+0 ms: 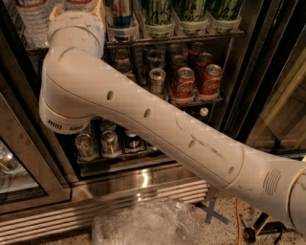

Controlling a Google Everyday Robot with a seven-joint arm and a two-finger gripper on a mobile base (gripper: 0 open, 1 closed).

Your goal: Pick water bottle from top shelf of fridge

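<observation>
The upright water bottle [32, 23] is being seen just left of the wrist [76, 24]; the gripper (its grasp cannot be told) is being partly seen near the top edge.

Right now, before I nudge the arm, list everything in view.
water bottles: at least two, clear, top shelf, far left, partly behind the arm
tall cans: three, green and white, top shelf, right
blue can: one, top shelf, beside the arm
red soda cans: at least four, middle rack
silver can: one, left of the red ones
lower cans: at least five, silver and dark, bottom rack
small bottle: one, white cap, below the red cans
fridge: one, black frame, steel louvred base
plastic wrap: one, clear, floor
tape cross: one, blue, floor
arm: one, white, across the fridge front
gripper: partly in view; at the arm's end near the top edge
</observation>
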